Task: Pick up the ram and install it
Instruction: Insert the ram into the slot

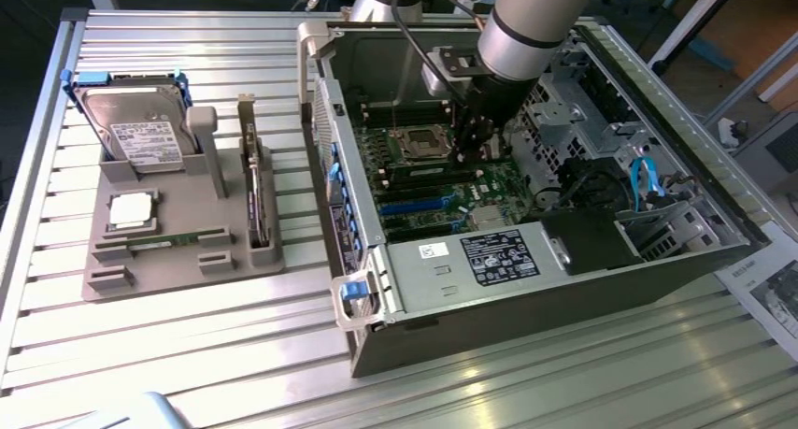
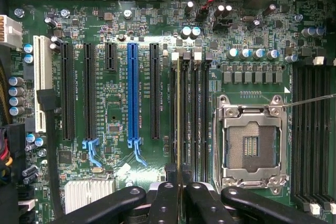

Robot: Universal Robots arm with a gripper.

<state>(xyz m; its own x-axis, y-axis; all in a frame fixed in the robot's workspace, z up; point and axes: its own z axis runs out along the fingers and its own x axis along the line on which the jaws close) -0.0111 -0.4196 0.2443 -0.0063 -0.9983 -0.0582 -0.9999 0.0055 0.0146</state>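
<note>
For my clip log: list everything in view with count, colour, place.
computer case: one, grey, exterior view's right
motherboard: one, green, inside case
fixture: one, grey, exterior view's left
hard drive: one, silver, standing in fixture
processor chip: one, silver, on fixture
circuit card: one, dark, in fixture
ram: two, green, one edge-on over memory slots, one lying in fixture
arm: one, grey, reaching into case
tool: one, black, shut on ram

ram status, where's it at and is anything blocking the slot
Gripper shut on the ram, inside the case. Ram edge-on along the memory slots beside the cpu socket. No cable across those slots.
</note>
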